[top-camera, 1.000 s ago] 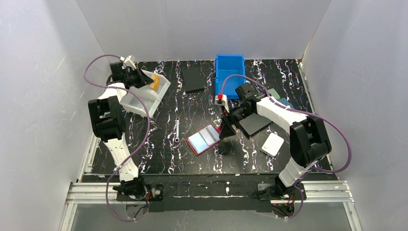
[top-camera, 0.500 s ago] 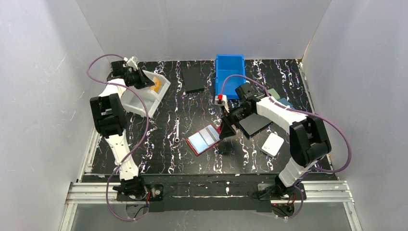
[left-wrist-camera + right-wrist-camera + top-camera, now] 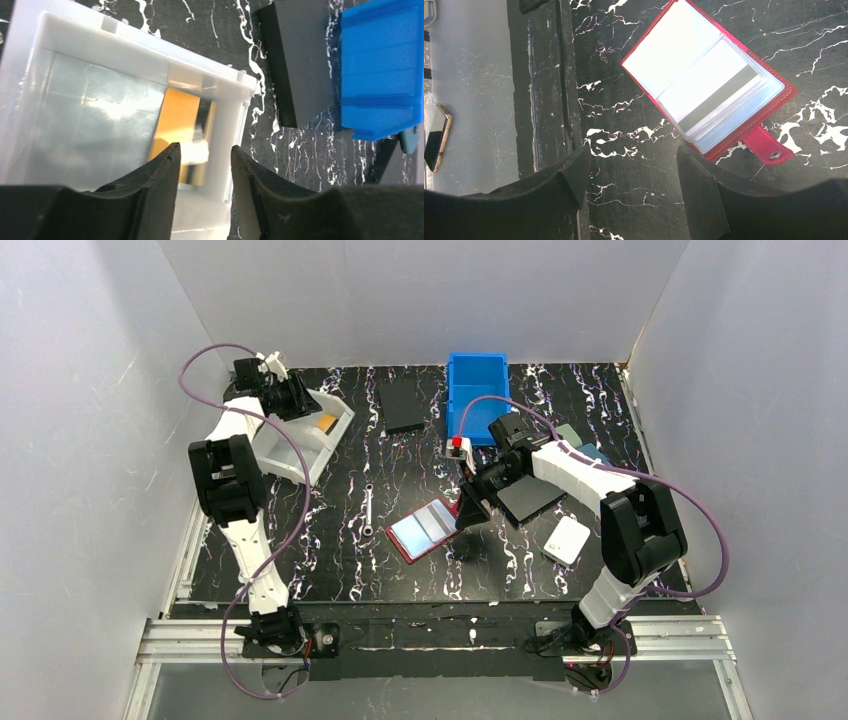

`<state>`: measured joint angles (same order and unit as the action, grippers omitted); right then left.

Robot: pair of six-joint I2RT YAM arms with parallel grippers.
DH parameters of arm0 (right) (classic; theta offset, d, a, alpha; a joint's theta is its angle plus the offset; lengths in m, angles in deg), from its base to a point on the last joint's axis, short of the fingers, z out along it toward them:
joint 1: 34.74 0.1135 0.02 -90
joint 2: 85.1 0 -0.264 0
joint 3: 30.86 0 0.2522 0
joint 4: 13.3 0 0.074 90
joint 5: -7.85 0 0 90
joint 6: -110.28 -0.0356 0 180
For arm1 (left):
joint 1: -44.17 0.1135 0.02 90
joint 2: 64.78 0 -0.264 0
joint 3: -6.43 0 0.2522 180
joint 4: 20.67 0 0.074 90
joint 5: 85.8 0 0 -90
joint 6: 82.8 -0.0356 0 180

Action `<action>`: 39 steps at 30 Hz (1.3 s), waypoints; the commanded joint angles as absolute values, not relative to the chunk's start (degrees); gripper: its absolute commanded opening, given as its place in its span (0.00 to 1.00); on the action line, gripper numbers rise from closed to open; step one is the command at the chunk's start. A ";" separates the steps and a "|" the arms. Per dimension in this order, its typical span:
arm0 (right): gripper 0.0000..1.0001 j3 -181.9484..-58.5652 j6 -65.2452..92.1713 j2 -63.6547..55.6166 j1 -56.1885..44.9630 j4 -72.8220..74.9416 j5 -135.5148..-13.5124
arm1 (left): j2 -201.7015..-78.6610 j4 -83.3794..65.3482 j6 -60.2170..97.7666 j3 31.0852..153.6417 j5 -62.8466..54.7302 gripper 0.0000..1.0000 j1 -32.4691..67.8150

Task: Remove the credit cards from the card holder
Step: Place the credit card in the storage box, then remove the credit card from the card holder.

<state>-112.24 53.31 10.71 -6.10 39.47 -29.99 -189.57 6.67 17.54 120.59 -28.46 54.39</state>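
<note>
left gripper point(image 3: 204, 148) | jaws parted, empty | above orange card point(image 3: 180, 115) in white tray point(image 3: 125, 47)

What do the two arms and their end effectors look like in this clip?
The left arm and right arm have white links with black joint housings, and each trails a purple cable. The left end effector and right end effector each have two matte black, curved fingers.

A white plastic bin point(image 3: 283, 452) is sitting at the far left of the black, white-veined tabletop point(image 3: 330, 560). A blue plastic bin point(image 3: 478, 390) is standing far centre, and a flat black rectangular case point(image 3: 402, 404) is lying between them. A small metal spanner point(image 3: 368, 510) is lying mid-table, and a white rectangular power bank point(image 3: 567, 539) is resting to the right.
</note>
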 commanded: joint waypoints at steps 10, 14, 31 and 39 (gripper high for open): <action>0.72 -113.88 57.84 8.70 -5.74 40.65 -35.20 | -161.81 -2.50 26.98 102.94 -18.99 0.92 54.97; 0.72 -111.25 60.69 5.09 -5.74 38.23 -36.64 | -155.75 -10.45 38.18 91.73 -33.63 0.98 56.55; 0.84 -100.69 60.85 0.70 -6.61 25.61 -30.20 | -101.45 -9.04 55.22 44.59 -32.91 0.87 41.68; 0.66 -102.15 37.30 6.70 -5.15 15.53 -35.37 | -102.43 -9.99 61.61 41.55 -17.25 0.78 24.32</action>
<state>-99.36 50.74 4.63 -5.94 22.66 -33.34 -98.88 -8.10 57.80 41.65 -26.71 30.48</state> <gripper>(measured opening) 0.706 0.797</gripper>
